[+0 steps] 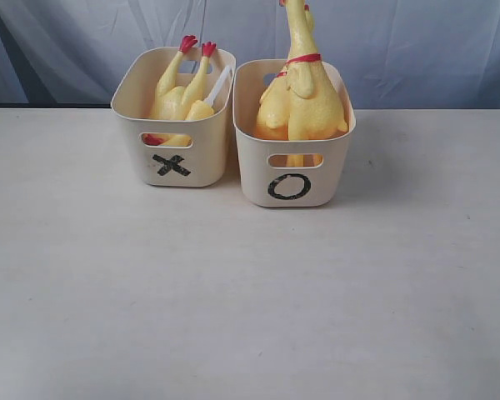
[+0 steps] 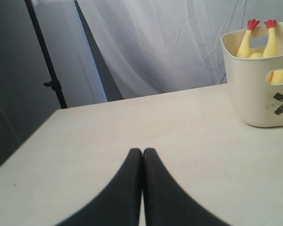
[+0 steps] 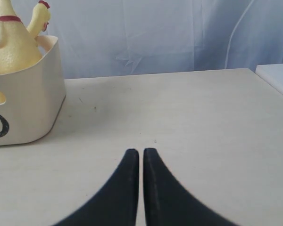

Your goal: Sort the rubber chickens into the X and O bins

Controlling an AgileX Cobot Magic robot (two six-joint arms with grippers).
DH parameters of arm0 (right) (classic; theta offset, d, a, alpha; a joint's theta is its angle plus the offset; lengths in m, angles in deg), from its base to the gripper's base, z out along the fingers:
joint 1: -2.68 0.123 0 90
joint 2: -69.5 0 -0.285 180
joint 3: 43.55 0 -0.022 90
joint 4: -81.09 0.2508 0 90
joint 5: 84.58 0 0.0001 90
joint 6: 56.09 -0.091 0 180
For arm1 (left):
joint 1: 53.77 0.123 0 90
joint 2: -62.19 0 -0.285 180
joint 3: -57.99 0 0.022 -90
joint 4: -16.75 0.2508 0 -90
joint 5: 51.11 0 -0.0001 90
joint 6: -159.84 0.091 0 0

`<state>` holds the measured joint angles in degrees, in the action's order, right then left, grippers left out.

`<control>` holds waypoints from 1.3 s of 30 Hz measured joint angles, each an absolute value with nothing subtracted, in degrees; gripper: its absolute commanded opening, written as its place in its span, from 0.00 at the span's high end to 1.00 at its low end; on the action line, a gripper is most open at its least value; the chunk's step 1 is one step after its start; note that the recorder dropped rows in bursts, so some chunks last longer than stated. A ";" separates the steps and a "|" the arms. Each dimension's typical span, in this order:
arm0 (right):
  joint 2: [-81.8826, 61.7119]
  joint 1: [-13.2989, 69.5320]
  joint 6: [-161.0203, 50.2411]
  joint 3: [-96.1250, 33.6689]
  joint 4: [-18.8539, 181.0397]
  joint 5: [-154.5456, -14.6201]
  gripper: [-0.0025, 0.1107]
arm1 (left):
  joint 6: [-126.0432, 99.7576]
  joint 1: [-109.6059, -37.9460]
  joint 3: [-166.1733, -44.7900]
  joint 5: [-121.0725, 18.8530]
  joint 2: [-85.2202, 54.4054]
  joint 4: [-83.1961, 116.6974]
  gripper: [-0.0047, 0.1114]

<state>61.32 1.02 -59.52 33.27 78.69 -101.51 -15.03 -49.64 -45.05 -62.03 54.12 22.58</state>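
Two bins [image 1: 207,158], pale table [image 1: 250,292], perhaps curtain [image 1: 417,50].

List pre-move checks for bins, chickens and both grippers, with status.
1. Left gripper fingers shut, holding nothing: ok.
2. Right gripper fingers shut, holding nothing: ok.
3. X bin upright, feet-up chicken and white tube inside: ok.
4. O bin upright, tall chicken inside, neck above the rim: ok.
5. Chicken count in O bin: cannot tell.
6. Gap between the bins: almost none.
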 measured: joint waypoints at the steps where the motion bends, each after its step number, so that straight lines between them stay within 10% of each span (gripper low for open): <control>1: 61.32 0.91 -59.52 33.27 78.69 -101.51 0.94 | -15.03 -49.64 -45.05 -62.68 54.12 21.39 0.96; 39: 61.32 -1.61 -59.65 33.27 80.63 -102.03 0.94 | -12.01 -49.64 -44.96 -64.29 54.12 19.65 0.96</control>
